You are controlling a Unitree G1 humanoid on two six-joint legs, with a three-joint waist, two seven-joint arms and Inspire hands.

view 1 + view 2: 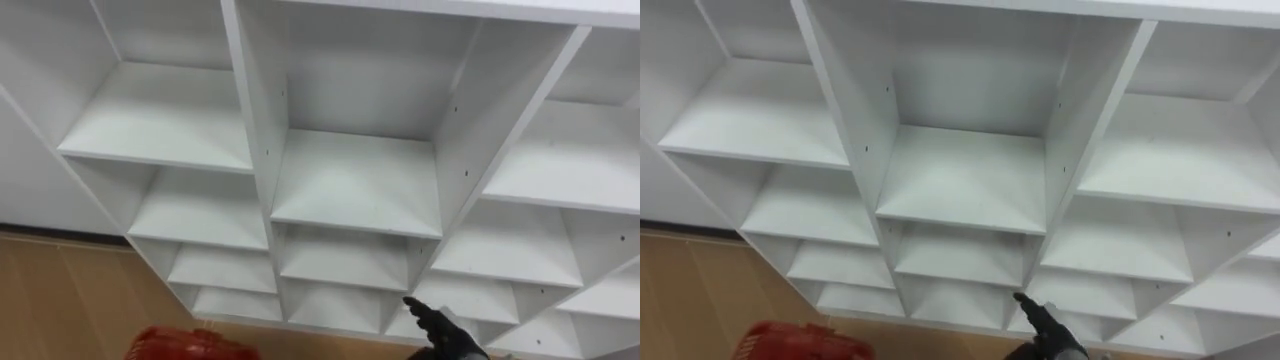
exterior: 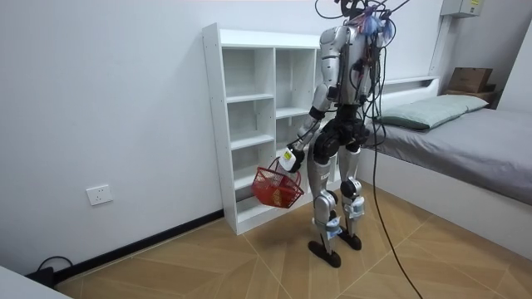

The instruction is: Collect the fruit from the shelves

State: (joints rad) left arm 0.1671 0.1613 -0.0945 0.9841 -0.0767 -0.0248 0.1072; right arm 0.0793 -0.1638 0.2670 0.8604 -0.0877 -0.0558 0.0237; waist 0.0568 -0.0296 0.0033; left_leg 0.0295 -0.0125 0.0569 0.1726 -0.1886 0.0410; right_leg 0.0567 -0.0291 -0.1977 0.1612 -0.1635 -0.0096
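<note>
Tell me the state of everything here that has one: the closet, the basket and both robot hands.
closet: upright, open-fronted, no fruit on the shelves in view.
red basket: hanging off the floor from the left hand; contents unclear.
left hand: shut on the basket's handle.
right hand: open, holding nothing, low before the closet.

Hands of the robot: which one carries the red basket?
The left hand: the red basket hangs from it at the robot's side. The right hand reaches empty toward the closet, fingers straight.
</note>
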